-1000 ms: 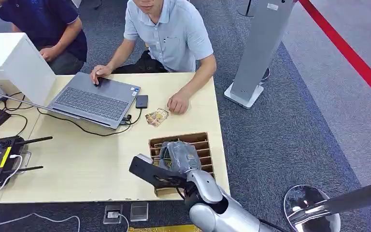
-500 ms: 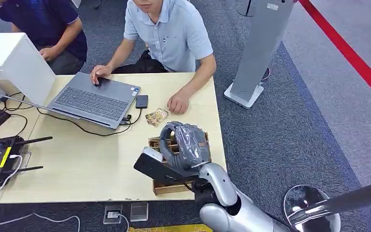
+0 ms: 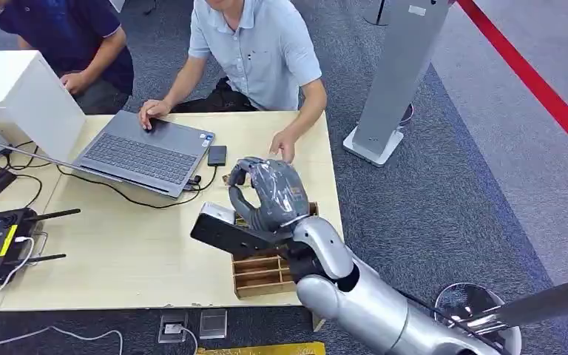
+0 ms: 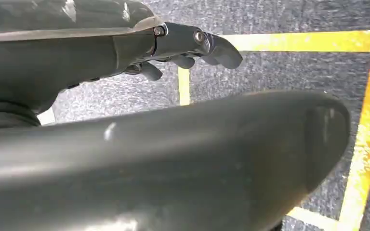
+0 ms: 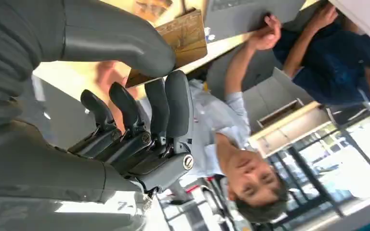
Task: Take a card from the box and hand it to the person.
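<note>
Grey carpet with a red stripe surrounds a pale wooden table (image 3: 140, 259), where the robot's right hand (image 3: 270, 194) is raised above the far end of a brown slotted cardboard box (image 3: 266, 272) near the table's right edge. From the wrist camera, the right hand's dark fingers (image 5: 139, 113) curl in toward the thick grey thumb, and a brown card (image 5: 180, 41) shows just past the thumb; whether the hand pinches it cannot be told. The arm hides much of the box, so how many cards it holds is unclear. One person in a light blue shirt (image 3: 262, 52) sits at the far side, one hand (image 3: 284, 144) lifted just beyond the robot's hand. A second person in a dark blue shirt (image 3: 66, 33) is cut off at the upper left. The left hand (image 4: 192, 45) hangs over carpet with yellow lines, fingers extended, nothing in them. One grey open laptop (image 3: 144, 151) lies on the table
</note>
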`<act>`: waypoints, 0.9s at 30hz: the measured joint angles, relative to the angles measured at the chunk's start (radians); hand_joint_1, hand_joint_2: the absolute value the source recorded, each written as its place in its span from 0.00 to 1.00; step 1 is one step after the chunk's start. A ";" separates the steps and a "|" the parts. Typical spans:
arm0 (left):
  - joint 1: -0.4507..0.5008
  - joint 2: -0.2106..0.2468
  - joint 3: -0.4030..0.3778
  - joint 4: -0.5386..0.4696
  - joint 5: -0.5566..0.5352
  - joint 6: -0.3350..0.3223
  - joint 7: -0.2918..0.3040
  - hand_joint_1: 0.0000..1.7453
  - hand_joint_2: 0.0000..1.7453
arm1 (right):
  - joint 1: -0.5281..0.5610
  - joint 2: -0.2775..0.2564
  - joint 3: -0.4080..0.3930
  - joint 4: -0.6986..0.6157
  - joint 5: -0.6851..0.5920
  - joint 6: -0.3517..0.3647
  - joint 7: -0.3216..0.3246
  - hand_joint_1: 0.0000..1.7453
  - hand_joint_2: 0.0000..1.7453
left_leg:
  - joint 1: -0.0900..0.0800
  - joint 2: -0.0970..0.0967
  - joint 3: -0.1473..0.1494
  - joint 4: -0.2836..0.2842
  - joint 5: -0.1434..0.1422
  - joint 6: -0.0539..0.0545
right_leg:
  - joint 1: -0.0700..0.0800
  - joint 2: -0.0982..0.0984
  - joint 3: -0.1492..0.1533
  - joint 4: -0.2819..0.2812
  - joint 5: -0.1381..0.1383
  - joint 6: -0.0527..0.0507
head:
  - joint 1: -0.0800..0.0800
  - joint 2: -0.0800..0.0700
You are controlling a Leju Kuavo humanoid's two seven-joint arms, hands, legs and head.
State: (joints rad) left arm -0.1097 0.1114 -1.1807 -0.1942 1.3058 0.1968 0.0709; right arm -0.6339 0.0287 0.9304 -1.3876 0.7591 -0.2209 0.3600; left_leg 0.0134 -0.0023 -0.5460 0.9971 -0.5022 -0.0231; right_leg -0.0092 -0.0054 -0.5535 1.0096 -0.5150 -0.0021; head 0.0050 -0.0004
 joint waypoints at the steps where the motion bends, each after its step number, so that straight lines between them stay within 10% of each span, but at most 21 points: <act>1: -0.001 0.000 -0.001 0.000 -0.004 -0.002 -0.005 0.00 0.00 | -0.031 0.021 0.005 0.059 -0.008 -0.013 -0.026 0.86 1.00 | 0.000 0.000 0.000 0.000 0.000 0.000 | 0.000 0.000 0.000 0.000 0.000 0.000 | -0.001 0.000; 13: -0.003 0.002 -0.003 0.000 0.002 -0.008 -0.006 0.00 0.00 | -0.264 0.186 0.040 0.586 -0.029 -0.051 -0.130 0.86 1.00 | 0.000 -0.001 -0.001 0.000 0.000 0.000 | 0.000 -0.001 -0.001 0.000 0.000 0.000 | 0.000 0.000; 24: -0.001 0.009 -0.016 0.000 0.007 -0.019 -0.007 0.00 0.00 | -0.340 0.209 0.061 0.795 -0.036 -0.083 -0.121 0.86 1.00 | 0.000 0.000 0.000 0.000 0.000 0.000 | 0.000 -0.001 -0.001 0.000 0.000 0.000 | 0.000 0.000; 25: -0.001 0.009 -0.019 0.000 0.007 -0.021 -0.009 0.00 0.00 | -0.343 0.209 0.064 0.806 -0.035 -0.083 -0.120 0.00 1.00 | 0.000 0.000 0.000 0.000 0.000 0.000 | 0.000 -0.001 -0.001 0.000 0.000 0.000 | -0.001 0.000; 27: -0.001 0.010 -0.023 0.000 0.007 -0.026 -0.011 0.00 0.00 | -0.347 0.209 0.067 0.825 -0.027 -0.083 -0.117 0.00 1.00 | 0.000 0.000 0.000 0.000 0.000 0.000 | 0.000 -0.001 -0.001 0.000 0.000 0.000 | -0.001 0.000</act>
State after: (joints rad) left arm -0.1107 0.1209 -1.2040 -0.1942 1.3130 0.1705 0.0595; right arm -0.9813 0.2377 0.9976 -0.5623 0.7321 -0.3040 0.2434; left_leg 0.0134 -0.0027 -0.5464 0.9975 -0.5021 -0.0229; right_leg -0.0093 -0.0060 -0.5543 1.0093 -0.5150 -0.0020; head 0.0038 -0.0004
